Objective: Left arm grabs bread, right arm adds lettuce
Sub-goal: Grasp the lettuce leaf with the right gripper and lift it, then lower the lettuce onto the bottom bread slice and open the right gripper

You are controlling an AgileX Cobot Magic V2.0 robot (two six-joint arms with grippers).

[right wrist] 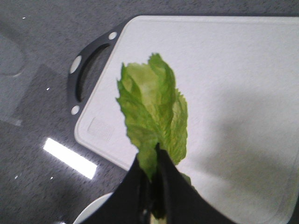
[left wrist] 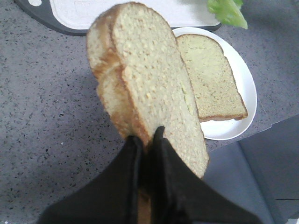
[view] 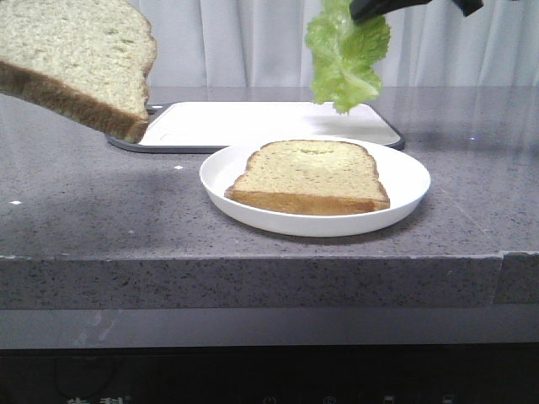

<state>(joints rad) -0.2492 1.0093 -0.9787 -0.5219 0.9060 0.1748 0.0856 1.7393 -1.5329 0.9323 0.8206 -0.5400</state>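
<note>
From the front, the bread [view: 76,63] hung high at far left while the lettuce [view: 345,55] dangled limp above the slice [view: 312,177] lying on the plate [view: 404,198]. At the left wrist, the left gripper [left wrist: 148,140] was pinched shut on the bread's crust edge, wisely, since the crumb looked soft and light. At the right wrist, the right gripper [right wrist: 156,161] was clamped on the leaf's stem end, its sturdiest hold, over the cutting board [right wrist: 243,70].

No text, label or number can be read anywhere.
</note>
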